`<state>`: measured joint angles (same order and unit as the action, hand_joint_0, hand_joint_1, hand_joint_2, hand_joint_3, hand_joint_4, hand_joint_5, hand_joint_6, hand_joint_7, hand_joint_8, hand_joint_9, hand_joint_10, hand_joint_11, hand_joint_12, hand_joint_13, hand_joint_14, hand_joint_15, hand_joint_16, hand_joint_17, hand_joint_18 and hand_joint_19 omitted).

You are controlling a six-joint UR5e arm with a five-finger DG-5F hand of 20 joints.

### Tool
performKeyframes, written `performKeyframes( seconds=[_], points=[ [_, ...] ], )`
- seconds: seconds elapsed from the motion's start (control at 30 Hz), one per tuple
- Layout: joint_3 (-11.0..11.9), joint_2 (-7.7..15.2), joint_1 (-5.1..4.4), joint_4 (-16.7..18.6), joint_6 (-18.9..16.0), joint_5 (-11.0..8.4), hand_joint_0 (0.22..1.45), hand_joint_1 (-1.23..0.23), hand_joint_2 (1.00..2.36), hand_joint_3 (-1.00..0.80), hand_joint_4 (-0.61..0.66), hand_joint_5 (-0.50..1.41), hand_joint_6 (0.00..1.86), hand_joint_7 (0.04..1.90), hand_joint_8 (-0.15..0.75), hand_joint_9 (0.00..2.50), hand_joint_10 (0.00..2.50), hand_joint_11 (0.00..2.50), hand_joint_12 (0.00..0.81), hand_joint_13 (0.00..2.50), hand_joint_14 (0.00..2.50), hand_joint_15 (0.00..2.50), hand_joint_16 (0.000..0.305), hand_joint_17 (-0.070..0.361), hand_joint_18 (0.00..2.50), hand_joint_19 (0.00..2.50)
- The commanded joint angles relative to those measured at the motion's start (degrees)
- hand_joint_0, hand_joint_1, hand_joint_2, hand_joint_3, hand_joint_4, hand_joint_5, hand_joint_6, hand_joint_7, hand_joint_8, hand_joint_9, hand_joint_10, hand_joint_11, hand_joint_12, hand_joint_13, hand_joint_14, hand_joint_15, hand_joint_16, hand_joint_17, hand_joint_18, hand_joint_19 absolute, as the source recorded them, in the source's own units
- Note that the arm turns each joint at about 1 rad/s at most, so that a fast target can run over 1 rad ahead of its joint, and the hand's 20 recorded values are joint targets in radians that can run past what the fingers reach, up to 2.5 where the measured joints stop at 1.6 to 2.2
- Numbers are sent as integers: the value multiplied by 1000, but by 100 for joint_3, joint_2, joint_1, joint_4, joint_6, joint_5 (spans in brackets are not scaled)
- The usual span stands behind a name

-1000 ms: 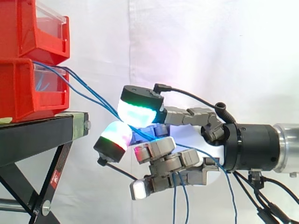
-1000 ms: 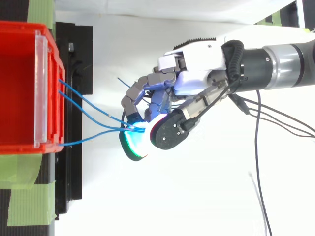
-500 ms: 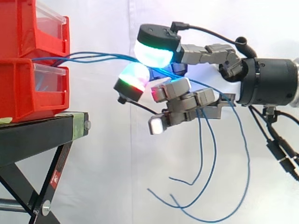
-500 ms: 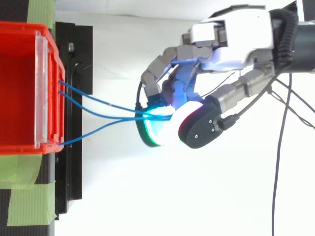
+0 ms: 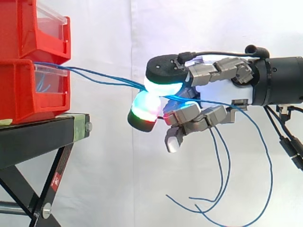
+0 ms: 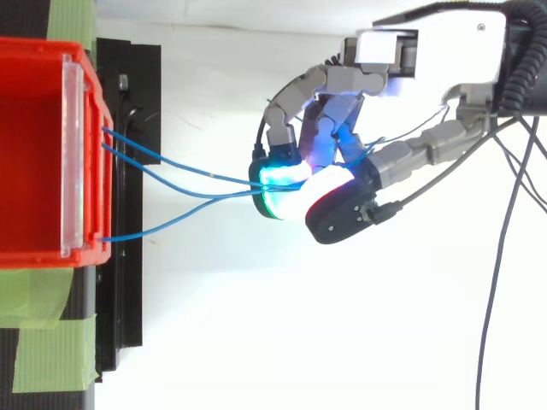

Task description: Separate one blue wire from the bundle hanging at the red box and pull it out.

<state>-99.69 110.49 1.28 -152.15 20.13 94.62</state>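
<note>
Side view: hand (image 5: 215,91) right of the red box (image 5: 28,92), fingers (image 5: 163,86) pinching several blue wires (image 5: 120,82); separation looks undone, so next isolate one, pulling right.

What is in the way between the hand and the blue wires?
Nothing that I can see. The hand pinches the blue wires between its glowing pads, and they stretch through open air from the red box.
</note>
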Motion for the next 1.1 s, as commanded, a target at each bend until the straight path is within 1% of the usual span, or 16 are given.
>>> performKeyframes(
  seconds=[0.0,0.07,0.17,0.2,0.3,0.37,0.47,0.5,0.53,0.6,0.63,0.8,1.0,1.03,1.07],
  points=[
    [2,-1,13,1,70,3,679,-737,1026,-177,223,-218,829,983,315,962,482,1629,330,1223,758,1543,48,108,700,751],
    [2,-10,13,1,70,12,682,-743,1025,-186,218,-218,828,978,309,960,475,1634,336,1219,758,1547,48,107,694,752],
    [2,-89,13,1,105,12,685,-782,1024,-205,231,-218,827,991,309,953,467,1651,331,1208,749,1551,48,108,685,752],
    [2,-151,13,-17,166,3,687,-796,1023,-215,235,-218,829,1000,304,949,464,1655,331,1206,747,1548,48,108,686,751],
    [2,-230,13,-17,333,-14,698,-830,1021,-243,235,-218,831,1014,303,945,453,1679,332,1189,752,1546,48,107,677,751],
    [2,-256,13,-34,403,-23,703,-846,1020,-259,238,-220,833,1034,296,936,443,1670,332,1180,743,1568,48,108,675,752],
    [2,-265,21,-61,421,-23,707,-850,1017,-310,234,-221,835,1031,297,928,455,1669,330,1179,730,1564,47,106,666,751],
    [2,-265,21,-61,421,-23,694,-832,1012,-371,236,-221,835,1030,306,929,458,1656,328,1180,733,1552,47,106,664,753],
    [-7,-265,21,-61,421,-23,692,-829,1011,-374,235,-221,836,1022,304,928,457,1661,329,1178,734,1557,47,106,663,752],
    [2,-265,21,-61,421,-23,657,-762,1009,-401,242,-220,835,1019,306,935,471,1639,329,1177,748,1543,47,106,657,769],
    [2,-265,13,-61,421,-23,654,-756,1009,-407,240,-220,835,1013,307,934,470,1654,329,1177,749,1543,47,106,658,770],
    [2,-265,13,-61,421,-23,601,-632,1006,-440,244,-217,824,1010,307,951,461,1641,334,1182,807,1485,48,108,656,773],
    [2,-265,13,-52,430,-23,598,-571,1004,-449,244,-210,811,1032,308,980,453,1631,321,1203,795,1480,49,111,678,771],
    [2,-265,13,-52,430,-23,599,-564,1004,-450,245,-209,811,1035,315,982,452,1628,331,1212,798,1472,49,111,680,772],
    [-7,-265,13,-52,430,-23,600,-557,1005,-445,243,-207,811,1030,313,990,443,1631,321,1213,794,1482,49,111,683,773]
  ],
)
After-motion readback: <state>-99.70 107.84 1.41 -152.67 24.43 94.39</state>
